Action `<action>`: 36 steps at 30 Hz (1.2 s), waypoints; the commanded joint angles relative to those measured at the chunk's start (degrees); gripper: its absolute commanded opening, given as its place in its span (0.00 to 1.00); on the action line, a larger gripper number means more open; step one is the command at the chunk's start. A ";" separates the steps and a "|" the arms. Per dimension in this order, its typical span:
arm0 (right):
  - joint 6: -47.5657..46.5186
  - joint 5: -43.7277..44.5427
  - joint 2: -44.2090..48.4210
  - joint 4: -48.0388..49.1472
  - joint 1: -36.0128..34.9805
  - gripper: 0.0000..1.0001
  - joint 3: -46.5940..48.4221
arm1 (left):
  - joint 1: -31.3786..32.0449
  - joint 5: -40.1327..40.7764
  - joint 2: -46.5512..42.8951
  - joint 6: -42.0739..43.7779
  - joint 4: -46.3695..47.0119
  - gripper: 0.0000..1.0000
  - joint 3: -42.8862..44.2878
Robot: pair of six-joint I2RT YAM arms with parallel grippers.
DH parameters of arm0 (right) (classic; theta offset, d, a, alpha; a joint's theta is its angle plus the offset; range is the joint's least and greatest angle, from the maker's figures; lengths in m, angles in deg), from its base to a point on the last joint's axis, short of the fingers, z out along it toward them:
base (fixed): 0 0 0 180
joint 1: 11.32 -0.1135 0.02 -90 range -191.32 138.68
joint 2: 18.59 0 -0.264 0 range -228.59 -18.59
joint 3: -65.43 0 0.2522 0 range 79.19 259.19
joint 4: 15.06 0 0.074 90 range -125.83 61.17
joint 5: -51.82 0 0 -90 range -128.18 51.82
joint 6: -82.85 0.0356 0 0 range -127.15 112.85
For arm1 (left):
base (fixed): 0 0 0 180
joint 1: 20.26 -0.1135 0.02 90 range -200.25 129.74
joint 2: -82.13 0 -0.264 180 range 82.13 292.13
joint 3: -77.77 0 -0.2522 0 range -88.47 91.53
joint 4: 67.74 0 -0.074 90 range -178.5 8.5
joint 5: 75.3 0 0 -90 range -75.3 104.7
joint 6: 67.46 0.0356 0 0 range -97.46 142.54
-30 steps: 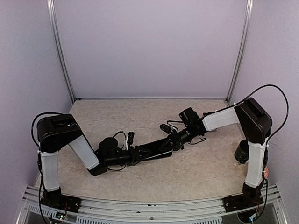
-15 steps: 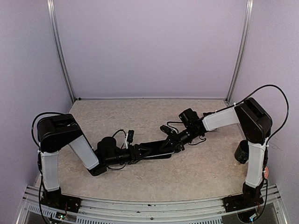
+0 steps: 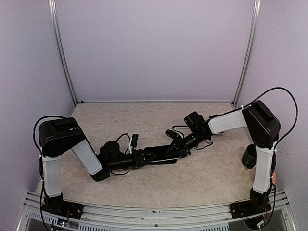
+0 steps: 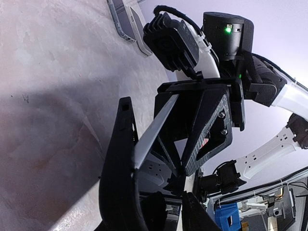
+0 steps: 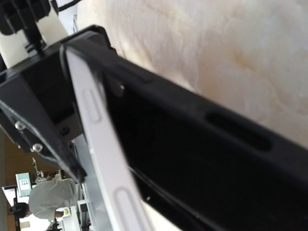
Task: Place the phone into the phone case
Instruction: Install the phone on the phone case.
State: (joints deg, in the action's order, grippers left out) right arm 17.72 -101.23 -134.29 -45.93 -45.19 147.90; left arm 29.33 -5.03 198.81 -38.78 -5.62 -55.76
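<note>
The phone (image 4: 155, 126), edge-on with a pale silvery side, sits between the narrowly parted left hand (image 3: 150, 156) and right hand (image 3: 179, 146), though I cannot tell whether either clamps it, while the phone case (image 4: 124, 20) is between the two hands too, against the phone.

From the top camera the left gripper (image 3: 160, 155) and right gripper (image 3: 178, 146) sit close together, too small for me to tell how either pair of jaws stands (black on black). My right wrist camera runs the pale-edged phone (image 5: 103, 144) off the frame's bottom, and I cannot tell whether the black bar (image 5: 202, 149) beside it is a finger or a shell. The left wrist camera clips a pale flat object (image 4: 123, 19) at its top edge.
</note>
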 commanded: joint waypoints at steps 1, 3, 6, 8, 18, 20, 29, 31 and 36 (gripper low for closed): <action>-1.98 0.82 2.21 -2.54 0.55 0.34 1.66 | -0.06 -1.10 0.21 0.50 3.70 0.33 0.36; -2.23 1.02 2.39 -2.97 0.72 0.34 1.69 | -0.03 -1.19 0.24 0.48 3.71 0.29 0.29; -2.59 1.32 2.73 -3.40 1.10 0.34 1.45 | -0.09 -1.24 0.09 0.48 3.75 0.27 0.25; -2.89 1.40 2.99 -3.71 1.21 0.35 1.51 | -0.10 -1.28 0.04 0.50 3.70 0.27 0.25; -4.19 3.12 4.80 -5.97 2.48 0.35 0.94 | -0.12 -1.22 0.12 0.40 3.96 0.24 0.07; -4.36 3.65 5.27 -6.41 2.71 0.36 0.83 | -0.10 -1.27 0.20 0.33 4.01 0.23 0.07; -5.00 5.56 7.24 -7.18 4.01 0.36 -1.71 | -0.35 -1.26 -0.04 0.10 4.89 0.20 -0.40; -5.10 5.73 7.96 -7.02 4.39 0.36 -2.43 | -0.43 -1.27 -0.10 0.14 4.99 0.20 -0.53; -5.16 6.61 9.99 -7.29 5.68 0.36 -4.05 | -0.46 -1.25 -0.14 0.07 5.22 0.19 -0.65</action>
State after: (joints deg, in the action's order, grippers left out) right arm 13.26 -95.00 -127.84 -52.49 -40.81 145.08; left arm 29.24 -5.92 198.81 -38.97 -4.35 -56.04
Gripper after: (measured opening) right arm 0.365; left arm 0.195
